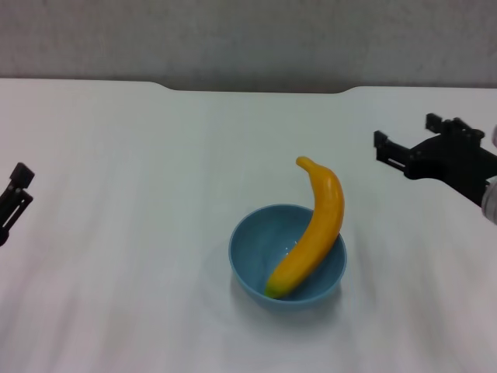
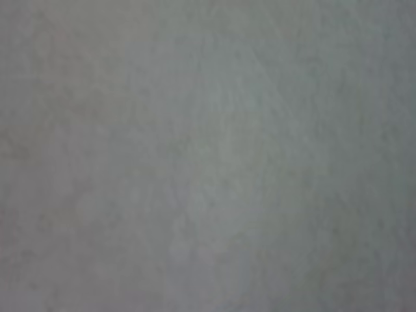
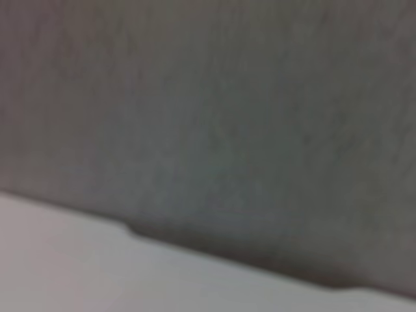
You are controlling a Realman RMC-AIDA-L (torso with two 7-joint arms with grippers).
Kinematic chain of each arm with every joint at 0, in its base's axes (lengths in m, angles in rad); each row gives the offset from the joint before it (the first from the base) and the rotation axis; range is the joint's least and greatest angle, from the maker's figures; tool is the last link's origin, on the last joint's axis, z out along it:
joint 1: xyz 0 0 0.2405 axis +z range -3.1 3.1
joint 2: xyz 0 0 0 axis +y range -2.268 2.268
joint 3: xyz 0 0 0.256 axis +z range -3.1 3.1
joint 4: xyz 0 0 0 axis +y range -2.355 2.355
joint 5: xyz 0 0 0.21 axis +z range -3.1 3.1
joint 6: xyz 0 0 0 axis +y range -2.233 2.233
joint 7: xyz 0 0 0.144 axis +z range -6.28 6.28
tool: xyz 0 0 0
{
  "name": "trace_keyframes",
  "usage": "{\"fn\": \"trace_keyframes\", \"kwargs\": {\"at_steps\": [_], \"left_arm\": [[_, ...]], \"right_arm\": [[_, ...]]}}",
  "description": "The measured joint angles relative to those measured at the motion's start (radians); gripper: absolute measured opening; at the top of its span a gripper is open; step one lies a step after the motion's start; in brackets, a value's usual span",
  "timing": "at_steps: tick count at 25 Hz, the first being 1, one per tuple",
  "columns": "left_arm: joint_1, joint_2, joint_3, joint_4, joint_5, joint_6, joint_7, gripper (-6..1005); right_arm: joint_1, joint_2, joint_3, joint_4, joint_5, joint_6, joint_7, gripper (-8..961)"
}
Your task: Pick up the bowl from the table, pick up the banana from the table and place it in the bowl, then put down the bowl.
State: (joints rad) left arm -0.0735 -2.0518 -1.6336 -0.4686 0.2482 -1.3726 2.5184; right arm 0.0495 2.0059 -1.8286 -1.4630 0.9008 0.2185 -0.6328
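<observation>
White surface (image 1: 116,233), plain, notch in far edge; grey wall behind.

Item 1, nearest: bowl (image 1: 260,256), light blue, resting on the surface, nothing holding it.

Item 2: banana (image 1: 314,233), lying inside the bowl, green tip at the near inner wall, stem end leaning over the far rim.

Item 3: left claw (image 1: 14,194), well left of the bowl, empty; finger spread cannot be told.

Item 4: right claw (image 1: 400,155), right of and beyond the bowl, fingers parted, empty.

Status, as judged: banana placed, bowl set down; nothing appears left to do.
</observation>
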Motion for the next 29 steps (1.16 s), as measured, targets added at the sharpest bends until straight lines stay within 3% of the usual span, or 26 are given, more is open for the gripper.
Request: {"fn": "trace_keyframes", "kwargs": {"at_steps": [4,5,6,10,12,16,21,29], "left_arm": [[-0.025,0.0,0.0,0.087,-0.052,-0.034,0.036,882],[-0.03,-0.001,0.001,0.103,-0.06,-0.036,0.038,882],[-0.033,-0.001,0.001,0.115,-0.065,-0.038,0.04,881],[-0.044,-0.001,0.001,0.155,-0.074,-0.039,0.062,880],[-0.046,-0.001,0.001,0.17,-0.075,-0.04,0.075,880],[-0.052,-0.004,0.001,0.205,-0.076,-0.024,0.079,879],[-0.069,-0.004,-0.005,0.26,-0.088,-0.022,0.071,878],[-0.063,0.001,-0.01,0.261,-0.107,-0.009,0.13,877]], "right_arm": [[-0.039,-0.001,-0.094,0.049,-0.002,-0.233,-0.013,884],[-0.049,-0.002,-0.156,0.089,-0.016,-0.374,-0.034,884],[-0.049,-0.002,-0.156,0.089,-0.016,-0.374,-0.034,884],[-0.061,0.0,-0.312,0.233,-0.09,-0.779,-0.055,884],[-0.051,0.002,-0.413,0.356,-0.117,-1.067,-0.04,884],[-0.005,0.002,-0.529,0.536,-0.119,-1.379,0.072,884],[0.022,0.004,-0.546,0.697,-0.107,-1.489,0.257,884],[0.036,0.001,-0.534,0.749,-0.061,-1.49,0.268,884]]}}
